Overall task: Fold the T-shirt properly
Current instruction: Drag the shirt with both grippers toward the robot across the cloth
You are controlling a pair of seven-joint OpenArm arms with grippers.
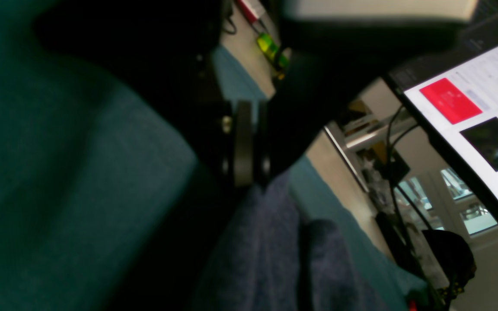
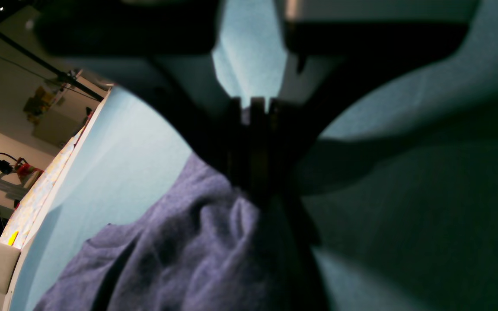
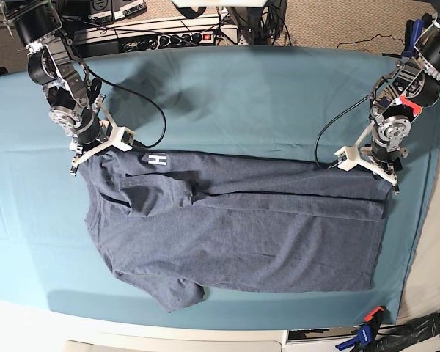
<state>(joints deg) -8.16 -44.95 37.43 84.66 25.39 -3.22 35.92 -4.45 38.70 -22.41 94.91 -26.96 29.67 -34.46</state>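
The T-shirt point(image 3: 235, 235) lay spread on the teal cloth point(image 3: 264, 95), already doubled lengthwise along its far edge, with a scrap of white lettering point(image 3: 158, 159) showing just below the right gripper point(image 3: 79, 163). That gripper was pressed together on the shirt's shoulder corner; its wrist view showed grey fabric point(image 2: 180, 242) bunched and hanging from the closed jaws. The left gripper point(image 3: 390, 182) sat at the opposite far corner, by the hem, its jaws likewise pressed together, and the wrist view showed fabric point(image 1: 266, 242) running up to the fingertips, so it appeared to be pinching the hem (how many layers it had caught could not be told).

With both far corners pinched, the step in hand looked like straightening the shirt: drawing that far edge farther from the near one. To do it well, both arms would want to lift only enough to clear the cloth, keep the edge between them taut and level, and travel at the same pace, so the shirt lands straight. The sleeve point(image 3: 180, 293) poking out below the right gripper, and the wrinkle point(image 3: 143, 198) near its jaws, might spoil a clean fold if the edge sagged.
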